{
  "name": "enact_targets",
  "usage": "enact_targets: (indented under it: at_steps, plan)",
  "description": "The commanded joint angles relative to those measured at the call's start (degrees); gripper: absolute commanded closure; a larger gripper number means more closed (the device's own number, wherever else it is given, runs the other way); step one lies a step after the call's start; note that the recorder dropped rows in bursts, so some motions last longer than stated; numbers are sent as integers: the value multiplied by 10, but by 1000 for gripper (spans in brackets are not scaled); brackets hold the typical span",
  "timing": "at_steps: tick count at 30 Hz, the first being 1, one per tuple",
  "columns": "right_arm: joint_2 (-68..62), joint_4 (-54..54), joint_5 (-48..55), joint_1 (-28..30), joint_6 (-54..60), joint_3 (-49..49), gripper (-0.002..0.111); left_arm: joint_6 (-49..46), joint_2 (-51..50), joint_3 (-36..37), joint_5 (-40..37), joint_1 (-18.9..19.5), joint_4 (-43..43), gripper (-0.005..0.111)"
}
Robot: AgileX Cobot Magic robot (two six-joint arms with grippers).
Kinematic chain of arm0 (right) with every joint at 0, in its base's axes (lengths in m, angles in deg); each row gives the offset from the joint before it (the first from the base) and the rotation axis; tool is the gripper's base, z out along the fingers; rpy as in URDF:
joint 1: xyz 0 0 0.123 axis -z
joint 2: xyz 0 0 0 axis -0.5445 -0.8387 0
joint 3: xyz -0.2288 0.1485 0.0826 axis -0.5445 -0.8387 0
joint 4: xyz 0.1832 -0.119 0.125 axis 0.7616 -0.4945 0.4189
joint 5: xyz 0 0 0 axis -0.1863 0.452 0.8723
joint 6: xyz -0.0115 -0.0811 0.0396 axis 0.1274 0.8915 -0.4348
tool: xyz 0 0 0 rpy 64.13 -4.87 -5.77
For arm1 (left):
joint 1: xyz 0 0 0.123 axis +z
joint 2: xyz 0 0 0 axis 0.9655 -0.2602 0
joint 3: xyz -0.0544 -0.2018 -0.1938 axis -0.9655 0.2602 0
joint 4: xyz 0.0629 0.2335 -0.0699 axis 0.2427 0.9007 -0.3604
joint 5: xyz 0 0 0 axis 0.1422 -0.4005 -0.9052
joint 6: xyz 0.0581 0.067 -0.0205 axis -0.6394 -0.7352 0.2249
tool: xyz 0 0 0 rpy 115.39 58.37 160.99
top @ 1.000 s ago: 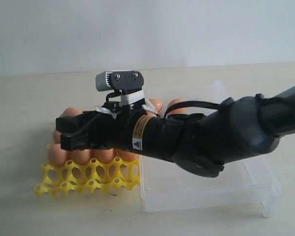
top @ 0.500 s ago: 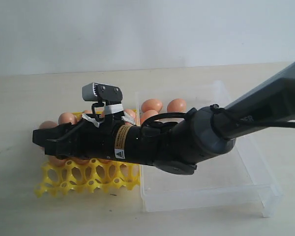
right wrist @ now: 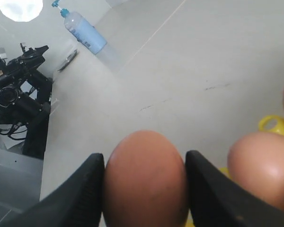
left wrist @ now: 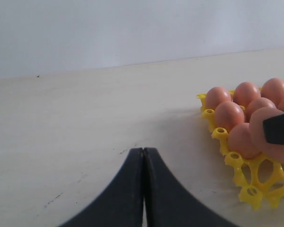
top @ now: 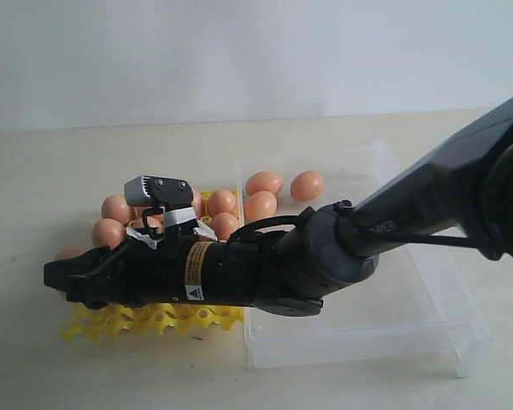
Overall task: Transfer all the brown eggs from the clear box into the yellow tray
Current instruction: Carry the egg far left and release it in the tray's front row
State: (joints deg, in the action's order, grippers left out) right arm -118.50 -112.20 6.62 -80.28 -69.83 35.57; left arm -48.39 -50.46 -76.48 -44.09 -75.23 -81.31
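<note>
Most of what I can see is pale table (top: pixel 51 162), and everything is sitting on it. Across it the right arm (top: pixel 342 243) is reaching low from the right side. The clear box (top: pixel 462 342) is resting under the arm's elbow end, with the yellow tray (top: pixel 154 320) lying just beside it on the left. The right gripper (right wrist: pixel 144 189) is hanging over the tray's far left edge, its jaws standing wide around one brown egg (right wrist: pixel 144 175) and pressing it from both sides. The left gripper (left wrist: pixel 143 189) is hovering over bare table near the tray, jaws pressed together with nothing between them. Other brown eggs (left wrist: pixel 228 115) are sitting in the tray's back cups. Roughly three seem to be lying at the box's far end, though the arm is hiding part of the count.
</note>
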Motion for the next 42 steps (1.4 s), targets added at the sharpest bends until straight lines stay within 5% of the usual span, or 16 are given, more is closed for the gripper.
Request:
enact_targets:
  at_steps: [1,6,11,13,37,42]
  plan:
    - [-18,-2,-5,0,-15,20,108,2,-2,-3,2,-3,-3,107]
    - [-24,-8,-3,0,-18,24,104,2,-2,-3,2,-3,-3,107]
    - [-24,-2,9,0,-18,24,63,2,-2,-3,2,-3,-3,107]
    - [-24,3,14,0,-18,24,56,2,-2,-3,2,-3,-3,107]
    - [52,7,11,5,30,24,57,2,-2,-3,2,-3,-3,107]
    - [169,-29,213,14,41,24,73,2,-2,-3,2,-3,-3,107]
